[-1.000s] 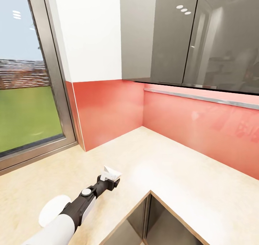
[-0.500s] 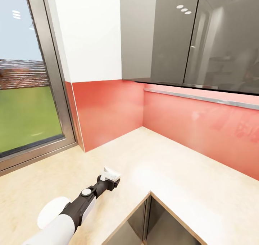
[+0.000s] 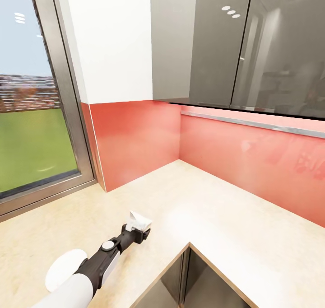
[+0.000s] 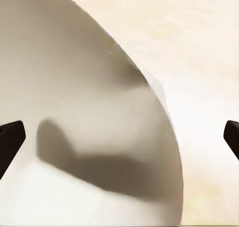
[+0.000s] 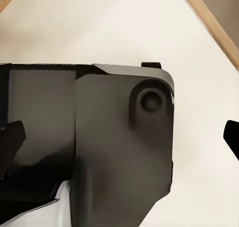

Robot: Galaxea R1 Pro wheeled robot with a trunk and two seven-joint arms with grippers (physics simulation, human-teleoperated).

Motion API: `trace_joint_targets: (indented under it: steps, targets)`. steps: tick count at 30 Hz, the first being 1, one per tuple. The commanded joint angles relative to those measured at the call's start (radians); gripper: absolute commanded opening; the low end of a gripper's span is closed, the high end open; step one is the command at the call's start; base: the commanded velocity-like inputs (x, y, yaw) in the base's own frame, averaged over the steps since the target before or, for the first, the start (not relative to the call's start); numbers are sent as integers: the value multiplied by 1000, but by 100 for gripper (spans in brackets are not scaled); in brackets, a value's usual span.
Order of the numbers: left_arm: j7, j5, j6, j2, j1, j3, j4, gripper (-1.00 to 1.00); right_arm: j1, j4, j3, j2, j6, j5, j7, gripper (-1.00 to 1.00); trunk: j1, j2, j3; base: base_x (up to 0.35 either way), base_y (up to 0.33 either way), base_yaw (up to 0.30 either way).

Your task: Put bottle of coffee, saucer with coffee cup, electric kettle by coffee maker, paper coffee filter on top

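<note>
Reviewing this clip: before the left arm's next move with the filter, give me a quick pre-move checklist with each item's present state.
1. Paper coffee filter at the left gripper: ok, it sits at the fingertips above the countertop.
2. Grip firm on the filter: cannot tell; in the left wrist view the filter lies between widely spread fingertips.
3. Coffee maker located: ok, a black appliance lies under the right wrist camera.
4. Right gripper free: ok, its fingertips stand apart with nothing held.
5. Saucer on the countertop: ok, beside the left arm.
</note>
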Motion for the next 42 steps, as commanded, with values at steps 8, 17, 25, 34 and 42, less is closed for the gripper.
trace_joint_targets:
  steps: [8,17,25,34,42]
  targets:
    - [0,-4,-2,0,1,-1,0,100,0,2,0,0,-3,0,1,100,0,-1,0,0,0,0]
    - [1,-6,-3,1,1,0,0,-100,0,2,0,0,-3,0,1,100,0,-1,0,0,0,0]
    - [1,-4,-3,1,1,-1,0,-100,0,1,0,0,-3,0,1,100,0,-1,0,0,0,0]
    - [1,-4,-3,1,1,-1,0,-100,0,2,0,0,-3,0,1,100,0,-1,0,0,0,0]
    - [1,-6,-3,1,1,-1,-1,-100,0,2,0,0,-3,0,1,100,0,-1,0,0,0,0]
